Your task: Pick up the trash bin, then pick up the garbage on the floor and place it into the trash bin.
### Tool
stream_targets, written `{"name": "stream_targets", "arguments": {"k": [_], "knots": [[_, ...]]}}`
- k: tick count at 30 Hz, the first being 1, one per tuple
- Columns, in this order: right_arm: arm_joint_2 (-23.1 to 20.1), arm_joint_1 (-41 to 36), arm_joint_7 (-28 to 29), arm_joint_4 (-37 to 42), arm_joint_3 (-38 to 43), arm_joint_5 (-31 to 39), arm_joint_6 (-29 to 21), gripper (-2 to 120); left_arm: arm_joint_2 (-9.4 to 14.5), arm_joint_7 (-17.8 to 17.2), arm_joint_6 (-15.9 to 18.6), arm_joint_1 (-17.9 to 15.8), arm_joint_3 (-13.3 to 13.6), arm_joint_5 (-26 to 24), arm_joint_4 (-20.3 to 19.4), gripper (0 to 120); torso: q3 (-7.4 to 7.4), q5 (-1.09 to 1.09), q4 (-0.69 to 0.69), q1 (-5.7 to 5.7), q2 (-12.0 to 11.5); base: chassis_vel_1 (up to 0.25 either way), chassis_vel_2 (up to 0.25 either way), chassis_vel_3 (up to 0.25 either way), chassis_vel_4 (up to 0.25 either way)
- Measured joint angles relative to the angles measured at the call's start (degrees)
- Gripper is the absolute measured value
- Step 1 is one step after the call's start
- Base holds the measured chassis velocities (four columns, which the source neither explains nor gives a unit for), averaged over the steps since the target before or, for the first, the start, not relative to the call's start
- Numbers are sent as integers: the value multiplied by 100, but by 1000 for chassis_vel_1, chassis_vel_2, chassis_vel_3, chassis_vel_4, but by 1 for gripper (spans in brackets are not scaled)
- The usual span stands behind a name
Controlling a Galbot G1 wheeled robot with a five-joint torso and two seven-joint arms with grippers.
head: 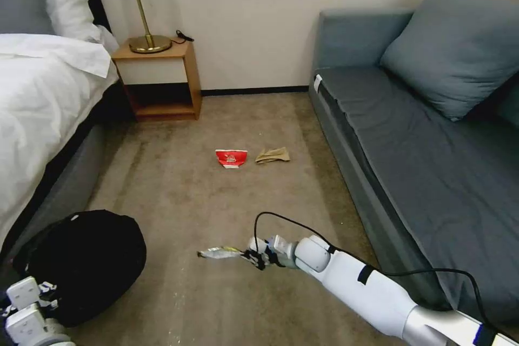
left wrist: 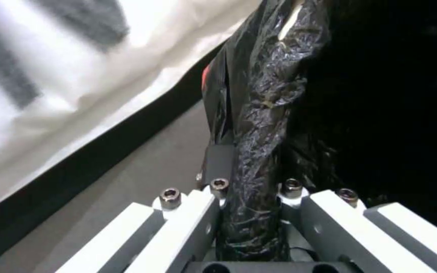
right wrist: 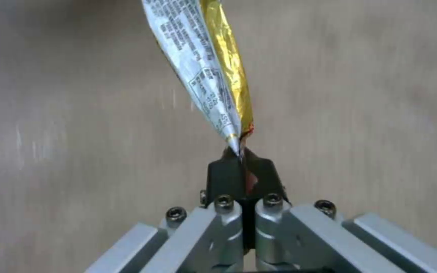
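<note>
The trash bin [head: 86,265], lined with a crinkly black bag, hangs at lower left beside the bed. My left gripper [head: 32,303] is shut on its bagged rim [left wrist: 256,159], seen close up in the left wrist view. My right gripper [head: 254,257] is shut on the corner of a yellow and silver snack wrapper [head: 219,252], held above the carpet; the wrapper [right wrist: 208,72] sticks out from the closed black pads [right wrist: 224,176]. Farther off on the carpet lie a red-white crumpled packet [head: 231,158] and a tan crumpled paper [head: 273,155].
A white-sheeted bed [head: 38,102] runs along the left, a grey-blue sofa [head: 421,151] along the right. A wooden nightstand [head: 159,78] with a brass lamp [head: 141,5] stands at the back wall. Open carpet [head: 216,200] lies between.
</note>
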Motion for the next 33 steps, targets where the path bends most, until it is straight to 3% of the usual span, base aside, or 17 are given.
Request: {"name": "stream_targets", "arguments": {"k": [10, 17, 26, 33], "knots": [[912, 245, 944, 711, -184, 1531, -122, 0, -132, 140, -202, -395, 517, 272, 354, 3, 0, -1, 1, 0, 0, 0, 0, 0, 0], [1115, 89, 1476, 1353, -631, 2184, -268, 0, -210, 163, -276, -558, 710, 347, 514, 3, 0, -1, 0, 0, 0, 0, 0, 0, 0], [1436, -225, 2107, 1260, -1002, 2035, -174, 0, -317, 200, -194, -594, 765, 335, 466, 3, 0, 0, 0, 0, 0, 0, 0, 0, 0], [1507, -232, 2251, 491, -873, 1415, 101, 0, -352, 202, -284, -428, 715, 314, 374, 3, 0, 0, 0, 0, 0, 0, 0, 0, 0]]}}
